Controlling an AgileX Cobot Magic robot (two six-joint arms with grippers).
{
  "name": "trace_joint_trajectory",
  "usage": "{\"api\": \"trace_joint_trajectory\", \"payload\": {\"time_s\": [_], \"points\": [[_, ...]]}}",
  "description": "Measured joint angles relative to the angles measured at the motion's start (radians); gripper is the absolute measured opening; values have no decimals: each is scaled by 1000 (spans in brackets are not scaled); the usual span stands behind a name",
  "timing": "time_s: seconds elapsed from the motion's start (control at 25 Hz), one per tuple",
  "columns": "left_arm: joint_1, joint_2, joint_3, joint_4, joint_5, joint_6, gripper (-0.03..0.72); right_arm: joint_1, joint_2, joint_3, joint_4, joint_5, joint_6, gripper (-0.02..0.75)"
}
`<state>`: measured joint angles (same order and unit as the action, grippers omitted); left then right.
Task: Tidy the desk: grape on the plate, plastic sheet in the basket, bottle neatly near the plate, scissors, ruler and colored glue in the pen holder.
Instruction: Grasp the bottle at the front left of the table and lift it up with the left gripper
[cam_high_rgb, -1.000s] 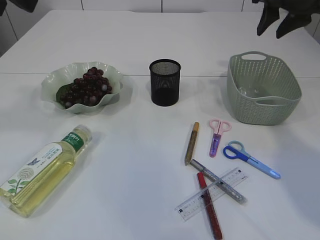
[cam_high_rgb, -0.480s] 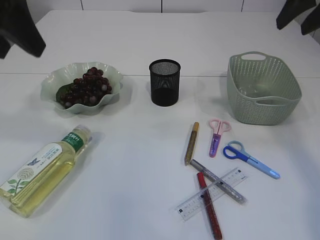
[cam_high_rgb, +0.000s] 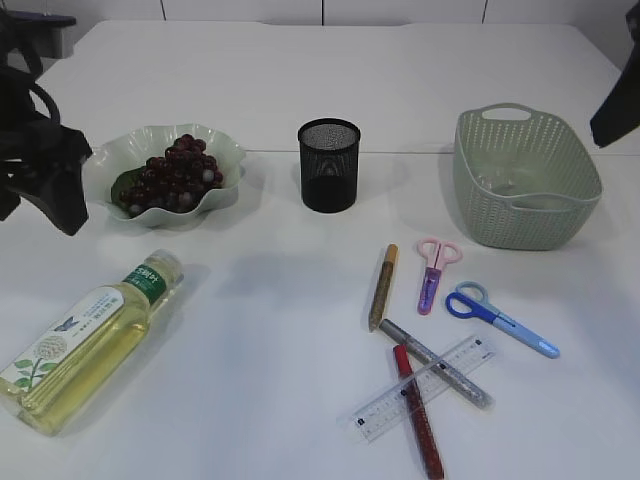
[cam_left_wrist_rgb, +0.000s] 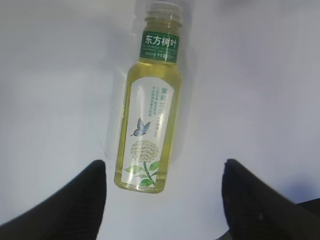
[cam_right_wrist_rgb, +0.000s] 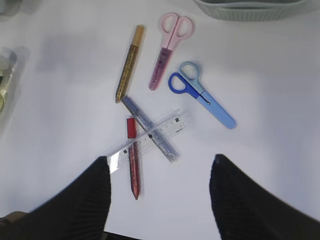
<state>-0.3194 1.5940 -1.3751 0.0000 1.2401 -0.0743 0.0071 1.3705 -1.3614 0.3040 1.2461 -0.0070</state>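
Observation:
Dark grapes (cam_high_rgb: 170, 175) lie on the pale green plate (cam_high_rgb: 105, 165). The tea bottle (cam_high_rgb: 85, 340) lies on its side at the front left and also shows in the left wrist view (cam_left_wrist_rgb: 150, 115). My left gripper (cam_high_rgb: 45, 190) hangs open and empty left of the plate, above the bottle's base (cam_left_wrist_rgb: 162, 172). Pink scissors (cam_high_rgb: 434, 270), blue scissors (cam_high_rgb: 500, 318), a clear ruler (cam_high_rgb: 425, 388) and gold (cam_high_rgb: 383, 287), silver (cam_high_rgb: 435, 362) and red (cam_high_rgb: 418, 410) glue pens lie at the front right. My right gripper (cam_right_wrist_rgb: 160, 165) is open above them, at the exterior view's right edge (cam_high_rgb: 618, 100).
The black mesh pen holder (cam_high_rgb: 329, 165) stands at the centre back. The green basket (cam_high_rgb: 525, 180) stands at the right, with something clear inside. The ruler (cam_right_wrist_rgb: 150, 137) lies across the silver and red pens.
My left arm has come down from the upper left to beside the plate. My right arm has moved right, to the frame's right edge. The objects have not moved.

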Motion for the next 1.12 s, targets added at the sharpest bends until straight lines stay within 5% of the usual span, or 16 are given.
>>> {"api": "trace_joint_trajectory", "payload": {"time_s": [0.24, 0.48, 1.12], "points": [[0, 48, 0, 26, -1, 16, 540, 0, -39, 37, -19, 0, -2, 490], [0, 119, 0, 46, -26, 74, 669, 0, -54, 37, -19, 0, -2, 490], [0, 397, 0, 60, -144, 100, 659, 0, -56, 37, -19, 0, -15, 491]]}}
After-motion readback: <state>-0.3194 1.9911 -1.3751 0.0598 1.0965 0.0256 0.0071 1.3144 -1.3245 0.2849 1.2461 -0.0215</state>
